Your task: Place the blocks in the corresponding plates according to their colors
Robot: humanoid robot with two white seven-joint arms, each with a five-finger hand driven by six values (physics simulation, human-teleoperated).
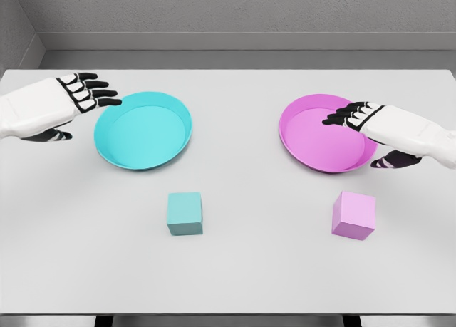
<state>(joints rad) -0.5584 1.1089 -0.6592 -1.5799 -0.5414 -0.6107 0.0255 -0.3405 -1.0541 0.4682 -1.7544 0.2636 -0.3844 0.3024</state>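
The teal block (185,214) and pink block (353,215) sit on the tabletop (256,270), each in front of its matching plate. Both hands are open and empty: left hand (84,92) beside the teal plate (117,152), right hand (360,116) over the pink plate (306,156), nearer its block.

Cyan plate (114,150), pink plate (299,147)

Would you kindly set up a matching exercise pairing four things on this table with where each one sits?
Things:
1. cyan plate
2. pink plate
3. cyan block
4. pink block

Places:
A. front right, on the bare table
B. back left, beside the left hand
C. front left, on the bare table
D. back right, under the right hand

Pairs: 1-B, 2-D, 3-C, 4-A
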